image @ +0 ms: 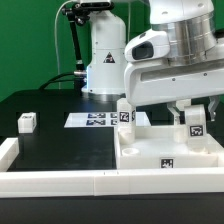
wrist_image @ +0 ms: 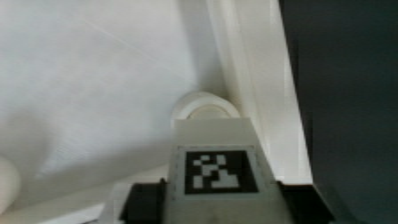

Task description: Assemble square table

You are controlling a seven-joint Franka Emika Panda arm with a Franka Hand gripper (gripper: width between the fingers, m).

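The square table top (image: 160, 152) lies on the black table at the exterior view's right, rim up. One white tagged leg (image: 125, 116) stands upright at its far left corner. My gripper (image: 194, 112) is shut on a second leg (image: 195, 126) and holds it upright at the near right corner. In the wrist view this leg (wrist_image: 214, 150) sits between my dark fingers (wrist_image: 146, 205), its rounded end against the top's surface beside the raised rim (wrist_image: 249, 60). A third leg (image: 27, 122) lies loose at the exterior view's left.
The marker board (image: 92, 119) lies flat at the back middle. A long low white border rail (image: 60, 180) runs along the front edge and up the left side. A white robot base (image: 100, 60) with cables stands behind.
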